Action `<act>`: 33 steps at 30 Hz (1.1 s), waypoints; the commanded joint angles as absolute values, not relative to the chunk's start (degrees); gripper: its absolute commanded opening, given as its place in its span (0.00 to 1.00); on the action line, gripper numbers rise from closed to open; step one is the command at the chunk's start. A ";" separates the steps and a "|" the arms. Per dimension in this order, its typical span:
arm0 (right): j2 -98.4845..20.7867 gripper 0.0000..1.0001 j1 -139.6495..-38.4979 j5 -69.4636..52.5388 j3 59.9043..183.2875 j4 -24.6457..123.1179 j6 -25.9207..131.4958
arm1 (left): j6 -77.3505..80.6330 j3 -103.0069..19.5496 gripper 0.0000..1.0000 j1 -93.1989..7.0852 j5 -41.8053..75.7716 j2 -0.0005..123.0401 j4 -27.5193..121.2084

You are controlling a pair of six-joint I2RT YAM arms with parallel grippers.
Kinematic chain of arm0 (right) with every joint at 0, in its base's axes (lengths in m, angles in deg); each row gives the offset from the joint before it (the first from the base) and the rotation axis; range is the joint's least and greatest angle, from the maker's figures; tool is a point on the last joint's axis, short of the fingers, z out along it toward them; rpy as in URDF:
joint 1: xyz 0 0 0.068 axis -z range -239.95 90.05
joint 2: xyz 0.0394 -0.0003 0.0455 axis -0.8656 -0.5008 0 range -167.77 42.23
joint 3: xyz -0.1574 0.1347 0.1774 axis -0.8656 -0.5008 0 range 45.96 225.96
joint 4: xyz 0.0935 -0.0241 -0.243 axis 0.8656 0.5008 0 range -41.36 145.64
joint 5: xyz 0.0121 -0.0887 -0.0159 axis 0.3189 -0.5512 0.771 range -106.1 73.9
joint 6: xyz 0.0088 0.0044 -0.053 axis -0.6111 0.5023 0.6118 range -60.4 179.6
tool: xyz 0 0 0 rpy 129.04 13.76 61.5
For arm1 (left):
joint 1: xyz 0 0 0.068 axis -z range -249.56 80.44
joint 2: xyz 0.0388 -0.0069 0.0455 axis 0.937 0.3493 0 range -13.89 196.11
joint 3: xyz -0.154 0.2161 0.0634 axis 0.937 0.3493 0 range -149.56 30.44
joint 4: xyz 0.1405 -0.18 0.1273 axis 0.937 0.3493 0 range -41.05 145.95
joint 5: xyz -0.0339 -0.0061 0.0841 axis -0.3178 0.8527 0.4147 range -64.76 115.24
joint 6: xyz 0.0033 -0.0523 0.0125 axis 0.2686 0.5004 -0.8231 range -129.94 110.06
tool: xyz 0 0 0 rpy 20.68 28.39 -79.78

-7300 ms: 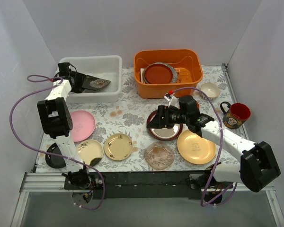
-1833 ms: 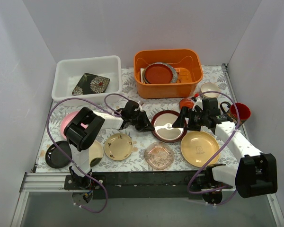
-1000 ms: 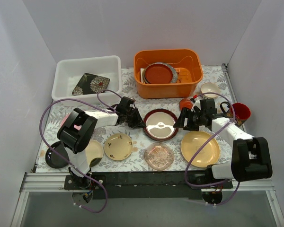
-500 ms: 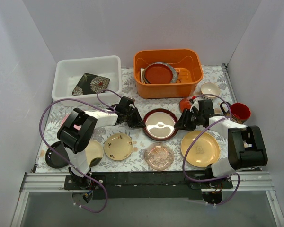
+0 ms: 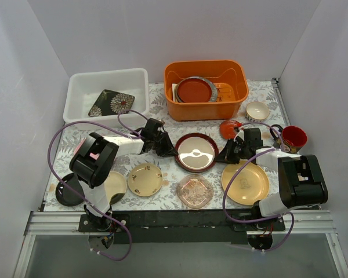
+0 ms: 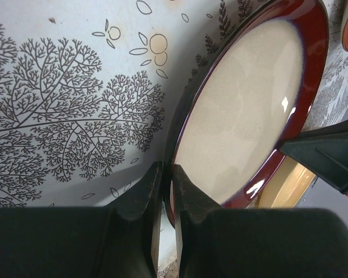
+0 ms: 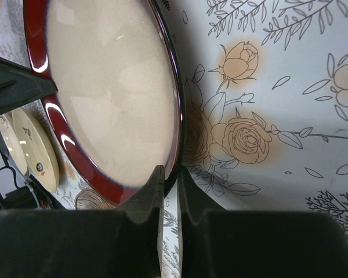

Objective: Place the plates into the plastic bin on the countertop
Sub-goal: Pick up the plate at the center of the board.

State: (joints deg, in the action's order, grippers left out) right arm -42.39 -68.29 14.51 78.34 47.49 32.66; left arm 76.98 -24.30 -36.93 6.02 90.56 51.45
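A glossy dark-rimmed plate (image 5: 195, 152) lies mid-countertop (image 5: 162, 124). My left gripper (image 5: 169, 149) is shut on its left rim, and my right gripper (image 5: 223, 155) is shut on its right rim. In the left wrist view the jaws (image 6: 167, 174) pinch the plate's (image 6: 243, 104) edge. The right wrist view shows the right gripper (image 7: 171, 174) gripping the plate's (image 7: 110, 92) red rim. The white plastic bin (image 5: 107, 74) at back left holds a black square floral plate (image 5: 111, 103). Loose plates: gold (image 5: 145, 178), large gold (image 5: 245, 182), clear pink glass (image 5: 195, 191), small red (image 5: 229, 127), black (image 5: 66, 191), pink (image 5: 78, 152).
An orange tub (image 5: 206, 66) with dishes stands at the back centre. A cream bowl (image 5: 257, 110) and a red mug (image 5: 293, 139) sit at the right. Purple cables loop over the left side. White walls close in both sides.
My right gripper has closed from wide open onto the plate's right rim. The left gripper has moved from the white bin and closed on the left rim, and the plate has barely moved.
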 commanded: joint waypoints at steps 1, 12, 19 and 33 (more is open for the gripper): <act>-42.06 0.05 -68.82 14.57 76.73 42.93 32.01 | 78.13 -23.17 0.07 -36.77 5.73 87.19 47.28; -44.16 0.01 -68.82 16.42 76.37 42.14 32.71 | 79.53 -20.89 0.52 -36.77 6.00 86.75 41.84; -44.60 0.01 -68.91 17.29 76.11 41.87 33.23 | 81.37 -18.08 0.49 -36.77 0.13 88.42 29.65; -45.57 0.01 -68.82 20.02 74.88 38.97 33.15 | 80.41 -11.66 0.33 -35.28 -6.66 81.48 12.31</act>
